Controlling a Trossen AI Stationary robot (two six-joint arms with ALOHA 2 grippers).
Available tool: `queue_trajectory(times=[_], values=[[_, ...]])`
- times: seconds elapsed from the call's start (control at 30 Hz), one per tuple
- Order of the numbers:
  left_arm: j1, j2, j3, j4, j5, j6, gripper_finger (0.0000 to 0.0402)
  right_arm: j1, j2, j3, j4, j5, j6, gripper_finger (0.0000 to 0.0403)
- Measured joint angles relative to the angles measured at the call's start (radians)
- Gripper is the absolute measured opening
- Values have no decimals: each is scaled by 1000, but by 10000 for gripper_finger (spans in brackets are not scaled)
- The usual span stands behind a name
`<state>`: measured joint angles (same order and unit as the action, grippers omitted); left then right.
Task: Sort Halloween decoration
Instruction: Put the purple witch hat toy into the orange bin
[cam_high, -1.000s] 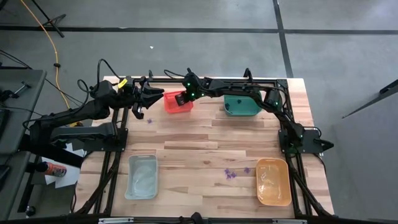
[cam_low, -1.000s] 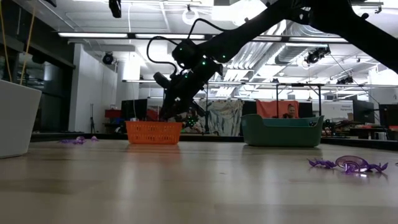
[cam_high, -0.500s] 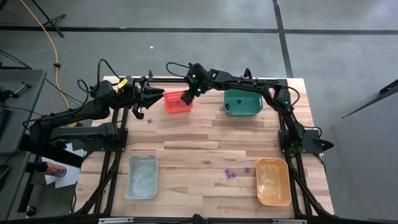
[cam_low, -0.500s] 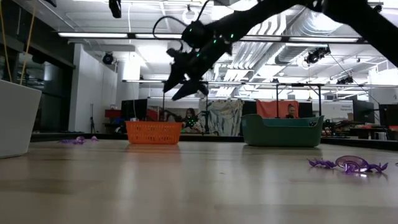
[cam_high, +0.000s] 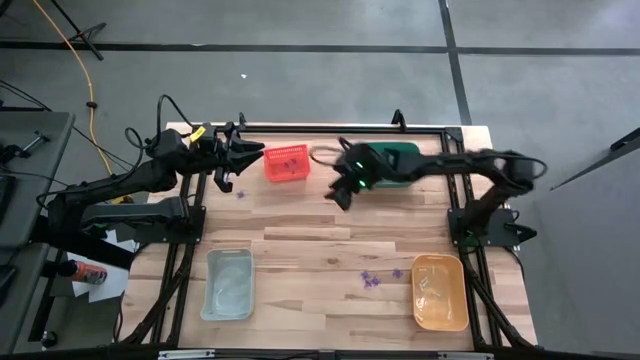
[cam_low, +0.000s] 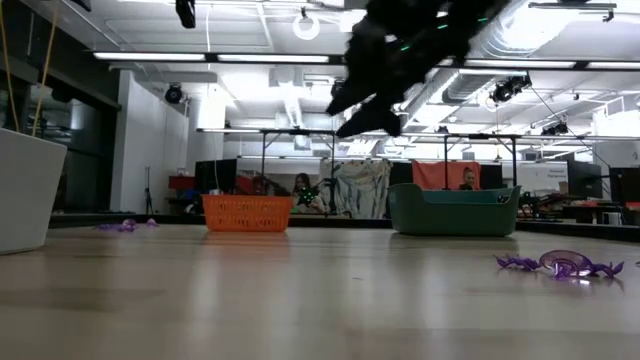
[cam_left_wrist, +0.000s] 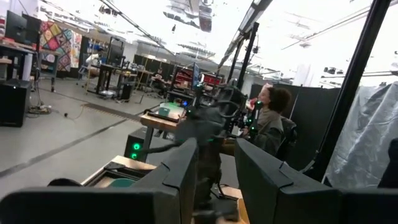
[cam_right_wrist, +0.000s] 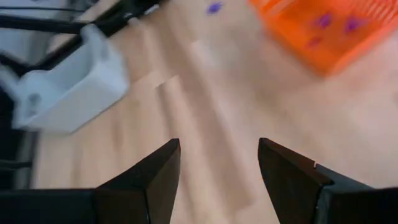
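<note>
A pale wood-plank table stands on a grey floor; a workshop hall lies behind. The right gripper hovers beside the green bin, fingers apart and empty. Purple trinkets lie well apart from it, near the orange bin; their pointing cannot be told. More trinkets sit in the red basket. The left gripper hangs just beside that basket, fingers partly apart, nothing visibly held.

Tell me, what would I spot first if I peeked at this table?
Probably the right gripper, open and empty, hanging over the middle of the far half of the wooden table between the red bin and the green bin. Then the tiny purple trinkets scattered beside the orange bin at the near right.
</note>
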<state>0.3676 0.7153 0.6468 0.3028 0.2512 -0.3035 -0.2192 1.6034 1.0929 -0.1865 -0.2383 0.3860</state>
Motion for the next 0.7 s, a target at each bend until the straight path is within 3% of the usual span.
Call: queue_trajectory(times=[0.2,0.33,0.53,0.7], values=[[0,5,0,-4,-1,0,95,144,-182,-184,70,0,196,210],[0,5,0,-15,-2,0,95,293,-212,-155,-94,3,242,210],[1,5,0,-44,-5,-6,95,509,-90,55,-537,87,353,210],[0,5,0,-92,-4,-6,95,594,61,149,-577,-35,497,210]])
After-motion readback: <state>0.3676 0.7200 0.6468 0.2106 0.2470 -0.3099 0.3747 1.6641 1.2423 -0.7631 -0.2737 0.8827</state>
